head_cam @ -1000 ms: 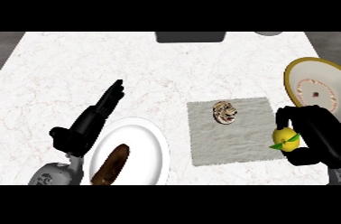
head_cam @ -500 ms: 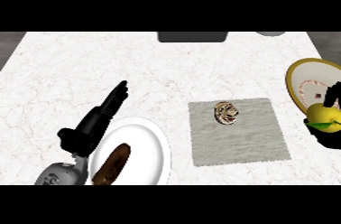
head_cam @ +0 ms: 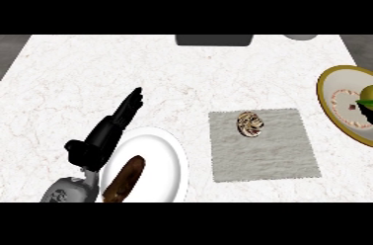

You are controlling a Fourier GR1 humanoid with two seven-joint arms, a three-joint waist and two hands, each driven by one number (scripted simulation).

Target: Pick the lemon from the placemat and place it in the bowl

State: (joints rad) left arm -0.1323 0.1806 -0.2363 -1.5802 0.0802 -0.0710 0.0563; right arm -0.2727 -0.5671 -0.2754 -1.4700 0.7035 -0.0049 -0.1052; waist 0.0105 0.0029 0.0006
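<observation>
The pale marbled tabletop [head_cam: 109, 66] carries everything. On its right half lies the grey placemat [head_cam: 264, 146], and the lemon is no longer on it — only a small brown-and-white patterned round thing [head_cam: 250, 124] sits near the mat's upper middle. At the lower left stands a white plate [head_cam: 157, 165] holding a dark brown, log-shaped piece of food [head_cam: 125, 178].

The bowl [head_cam: 334, 103], cream inside with a gold rim, is cut by the view's right edge. Over its inside, right at that edge, shows the lemon [head_cam: 369, 93], yellow-green, with a dark sliver under it that is probably the right hand [head_cam: 366, 103]. So the carry looks all but done: the fruit is above or inside the bowl, well apart from the mat. Whether it rests on the bowl's floor or is held is hidden, and I cannot tell how the right hand's fingers stand. What remains, by my reading, is the release and drawing the hand clear.

The left hand [head_cam: 109, 133] lies beside the plate's upper left rim, fingers straight and pointing up and to the right, holding nothing.
</observation>
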